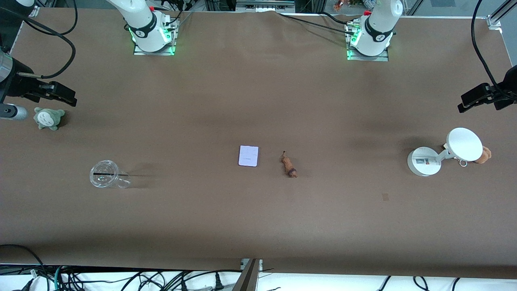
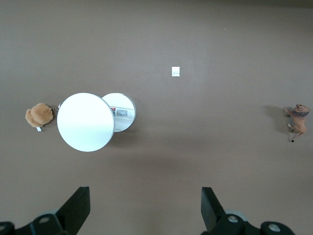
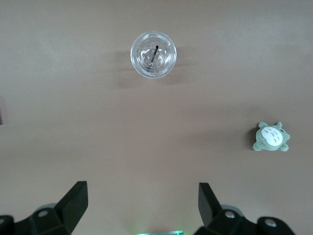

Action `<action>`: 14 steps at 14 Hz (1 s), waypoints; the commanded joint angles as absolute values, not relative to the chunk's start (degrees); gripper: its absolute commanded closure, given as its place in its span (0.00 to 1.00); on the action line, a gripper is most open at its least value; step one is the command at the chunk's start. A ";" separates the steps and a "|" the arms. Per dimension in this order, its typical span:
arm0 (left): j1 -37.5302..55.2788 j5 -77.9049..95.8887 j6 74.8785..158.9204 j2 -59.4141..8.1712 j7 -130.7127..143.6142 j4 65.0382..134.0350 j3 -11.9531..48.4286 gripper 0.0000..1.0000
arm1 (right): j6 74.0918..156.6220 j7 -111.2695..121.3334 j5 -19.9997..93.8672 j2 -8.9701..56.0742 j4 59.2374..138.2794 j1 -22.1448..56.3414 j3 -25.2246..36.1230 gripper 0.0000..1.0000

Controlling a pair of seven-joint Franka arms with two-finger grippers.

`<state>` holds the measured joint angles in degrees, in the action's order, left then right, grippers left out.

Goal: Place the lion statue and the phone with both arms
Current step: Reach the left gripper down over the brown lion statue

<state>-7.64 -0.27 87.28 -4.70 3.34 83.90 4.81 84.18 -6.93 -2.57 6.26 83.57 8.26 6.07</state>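
The phone [image 1: 248,156], a flat pale lavender-white rectangle, lies mid-table. The lion statue [image 1: 289,165], a tiny brown figurine with a darker mane end, lies beside it toward the left arm's end; it also shows in the left wrist view [image 2: 297,120]. My left gripper [image 1: 464,102] hangs open and empty over bare table by the white stand, its fingers [image 2: 78,205] wide apart. My right gripper [image 1: 72,97] hangs open and empty over bare table by the grey-green plush, its fingers [image 3: 76,203] wide apart. The phone is out of both wrist views.
A white round stand [image 1: 463,144] on a disc base [image 1: 422,161] and an orange-brown plush [image 1: 484,154] sit at the left arm's end. A grey-green plush [image 1: 48,118] and a clear plastic cup [image 1: 107,174] sit at the right arm's end.
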 commanded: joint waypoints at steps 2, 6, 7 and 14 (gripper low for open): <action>-7.39 0.35 85.78 -5.97 3.60 82.87 5.18 0.00 | 83.94 -6.15 -2.29 6.33 82.97 7.47 5.71 0.00; -3.44 0.26 87.70 -13.07 16.56 84.64 10.18 0.00 | 83.94 -6.15 -2.20 6.50 82.97 7.38 5.80 0.00; -1.69 0.18 89.72 -15.97 20.44 84.64 10.72 0.00 | 83.94 -6.15 -2.20 6.50 82.97 7.38 5.97 0.00; 14.57 1.05 106.23 -33.38 41.10 82.19 10.81 0.00 | 83.94 -6.06 -2.11 6.50 82.97 7.38 6.06 0.00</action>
<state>11.95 0.03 103.99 -29.37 36.78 85.83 11.47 84.18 -6.93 -2.56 6.41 83.55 7.98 6.27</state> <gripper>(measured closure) 0.000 0.000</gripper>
